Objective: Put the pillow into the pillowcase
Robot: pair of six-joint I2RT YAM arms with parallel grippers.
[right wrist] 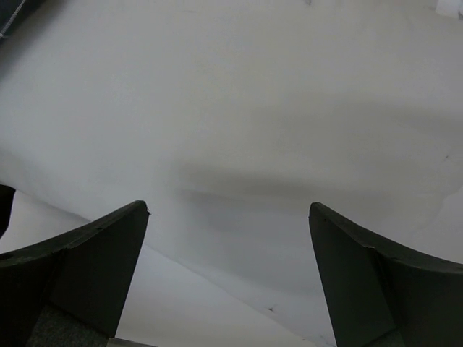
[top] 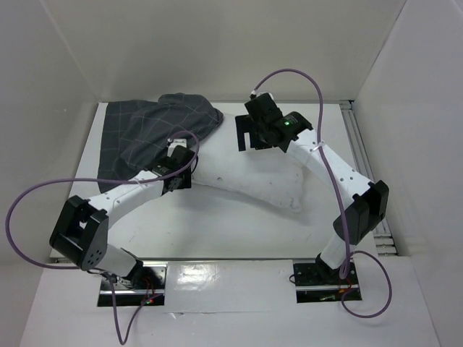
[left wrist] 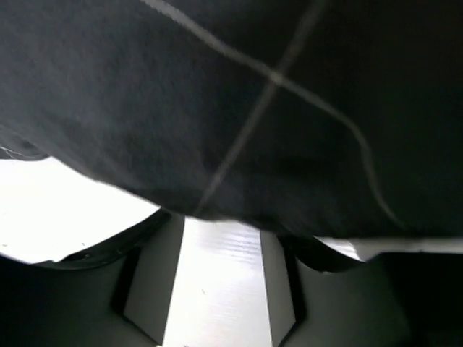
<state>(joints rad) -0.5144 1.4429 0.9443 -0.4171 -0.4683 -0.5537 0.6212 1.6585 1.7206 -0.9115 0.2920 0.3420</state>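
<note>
The dark grey pillowcase (top: 148, 130) lies bunched at the far left of the table. The white pillow (top: 253, 177) lies across the middle, with its left end against the pillowcase. My left gripper (top: 179, 160) sits at the pillowcase's near edge where it meets the pillow. In the left wrist view the cloth (left wrist: 239, 108) hangs over the fingertips. The jaws stand apart below it, around the left gripper (left wrist: 221, 228). My right gripper (top: 249, 136) is open over the middle of the pillow. The right wrist view shows the open right gripper (right wrist: 228, 210) above the pillow's plain white fabric (right wrist: 239, 108).
White walls enclose the table on the left, back and right. A metal rail (top: 362, 152) runs along the right edge. Purple cables loop off both arms, one (top: 29, 217) at the left.
</note>
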